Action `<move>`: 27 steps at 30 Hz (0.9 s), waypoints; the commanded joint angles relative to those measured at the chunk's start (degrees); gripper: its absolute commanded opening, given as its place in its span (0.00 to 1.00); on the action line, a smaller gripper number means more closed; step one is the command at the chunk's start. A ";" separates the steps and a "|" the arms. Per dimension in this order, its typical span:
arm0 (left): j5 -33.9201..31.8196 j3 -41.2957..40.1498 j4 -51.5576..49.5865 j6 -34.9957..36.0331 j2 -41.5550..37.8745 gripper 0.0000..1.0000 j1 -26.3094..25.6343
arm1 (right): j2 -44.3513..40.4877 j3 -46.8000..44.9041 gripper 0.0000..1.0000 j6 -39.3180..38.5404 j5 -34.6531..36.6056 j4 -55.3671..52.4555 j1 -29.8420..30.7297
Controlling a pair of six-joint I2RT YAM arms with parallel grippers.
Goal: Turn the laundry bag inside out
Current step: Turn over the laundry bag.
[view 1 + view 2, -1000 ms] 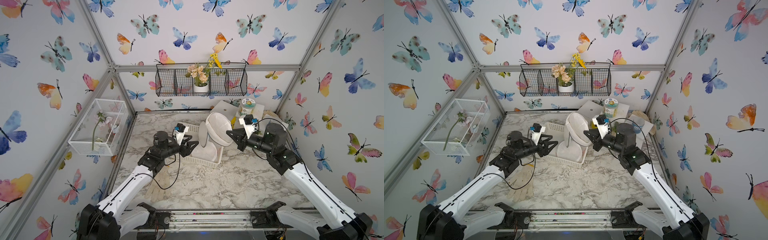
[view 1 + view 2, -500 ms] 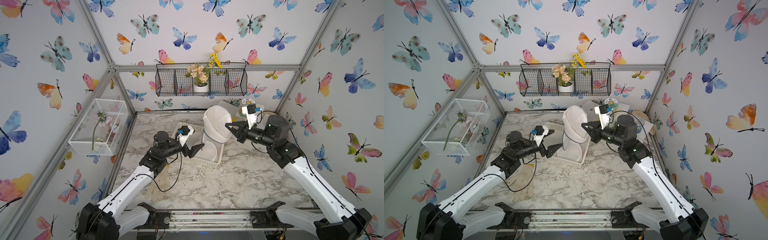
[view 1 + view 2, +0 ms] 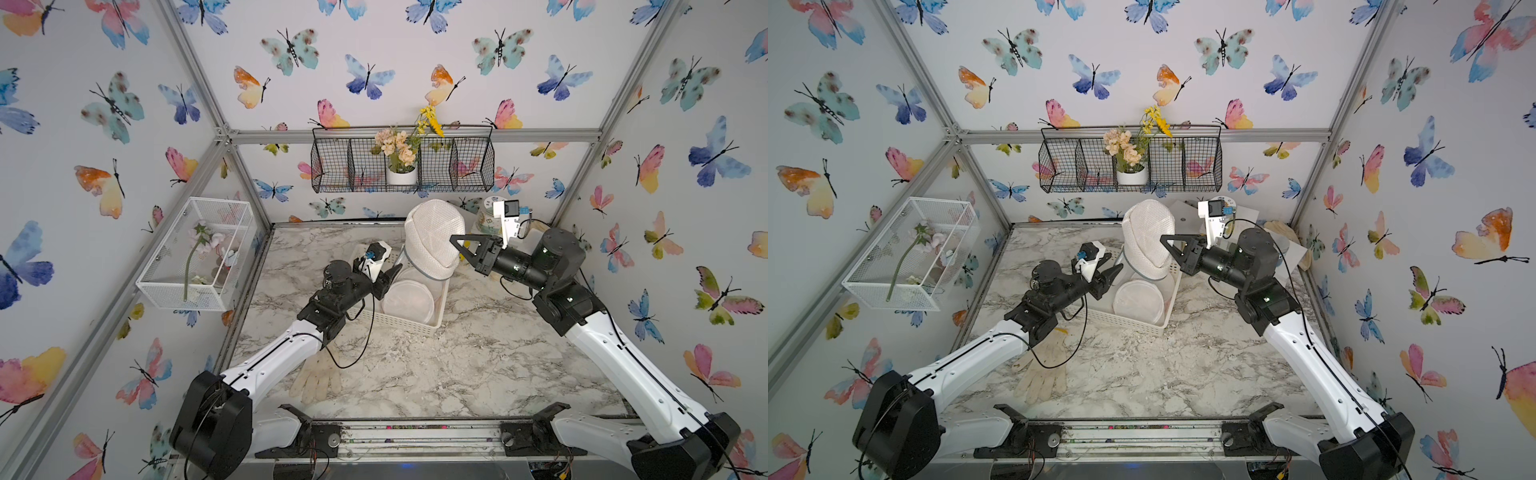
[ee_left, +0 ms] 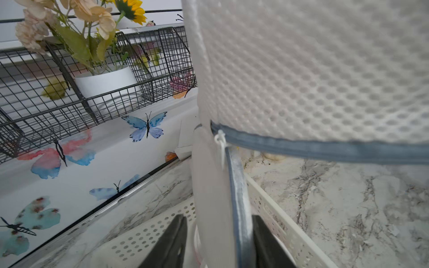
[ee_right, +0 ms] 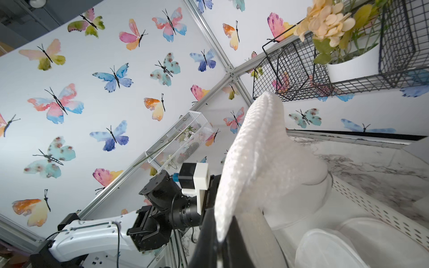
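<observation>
The laundry bag (image 3: 432,237) (image 3: 1148,237) is white honeycomb mesh with a grey-blue trim, and it hangs upright over a white basket. My right gripper (image 3: 455,241) (image 3: 1165,240) (image 5: 222,232) is shut on a fold of the bag's mesh (image 5: 255,150) at its right side. Lower down, on the bag's left, is my left gripper (image 3: 392,272) (image 3: 1115,270) (image 4: 219,222). Its jaws have closed in on the trimmed flap that hangs below the mesh body (image 4: 313,69). One finger (image 4: 262,236) touches the trim. The other finger stands a sliver off the fabric.
The white perforated basket (image 3: 415,326) (image 3: 1129,318) holds a round white disc (image 3: 409,301). A pale glove (image 3: 316,376) lies under the left arm. A black wire shelf with a flower pot (image 3: 403,166) hangs on the back wall and a clear box (image 3: 195,249) on the left wall. A jar (image 3: 486,216) stands behind the right gripper.
The right gripper has raised the bag from a tilt to upright, higher over the basket. The left gripper opened wide, moved in under the bag and closed round its lower flap.
</observation>
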 commanded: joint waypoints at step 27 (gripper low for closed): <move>-49.13 -16.57 18.35 -10.22 -7.40 0.00 -25.00 | -0.27 -1.56 0.02 18.48 41.81 -0.60 -0.09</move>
